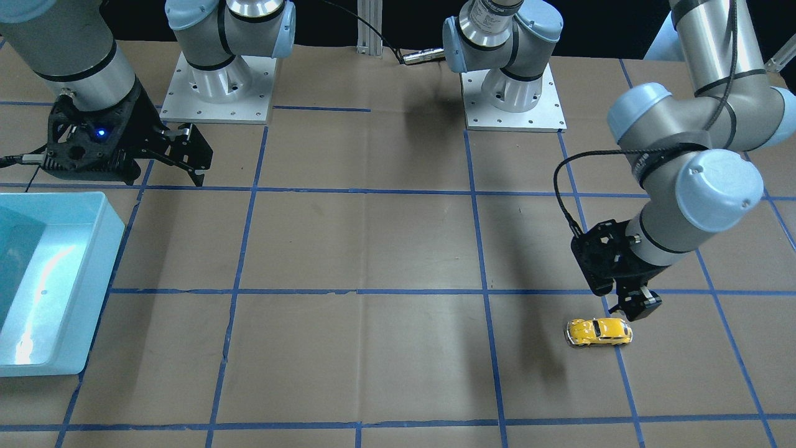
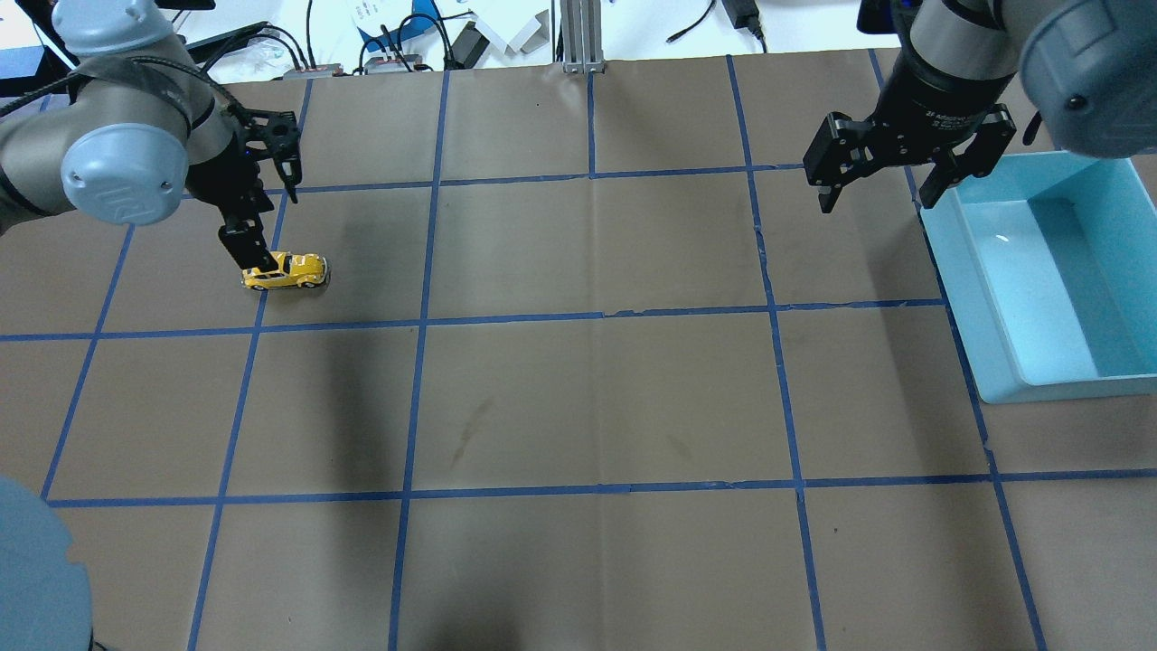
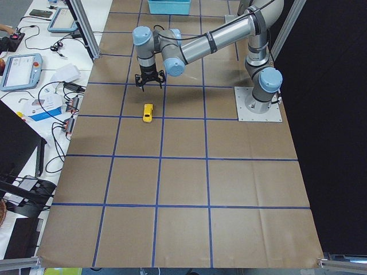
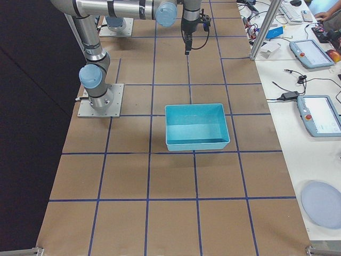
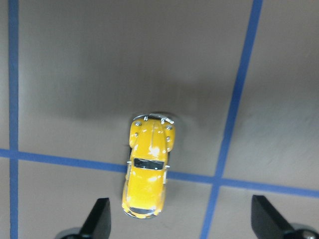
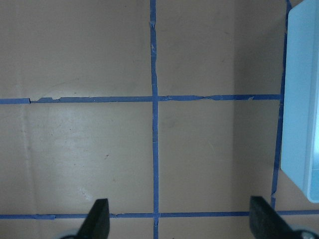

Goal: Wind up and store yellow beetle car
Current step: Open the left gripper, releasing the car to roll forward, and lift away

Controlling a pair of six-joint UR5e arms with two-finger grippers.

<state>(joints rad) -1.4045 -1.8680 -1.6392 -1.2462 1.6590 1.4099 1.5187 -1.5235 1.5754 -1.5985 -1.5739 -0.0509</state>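
— Yellow beetle car [image 5: 147, 169]: gripped?
— No. Left gripper [image 5: 180, 209] is spread wide above it in the wrist view; overhead, a finger overlaps it. It sits on the table [image 2: 578, 407], 10 o'clock.
— Right gripper [image 2: 877, 194]?
— Spread too, beside the blue bin [image 2: 994, 362] at 3 o'clock.

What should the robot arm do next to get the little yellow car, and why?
Probably slide the left gripper sideways to centre it over the car before lowering. In the wrist view its fingers are wide open, holding nothing, and the car sits on the table much nearer one finger than the other.
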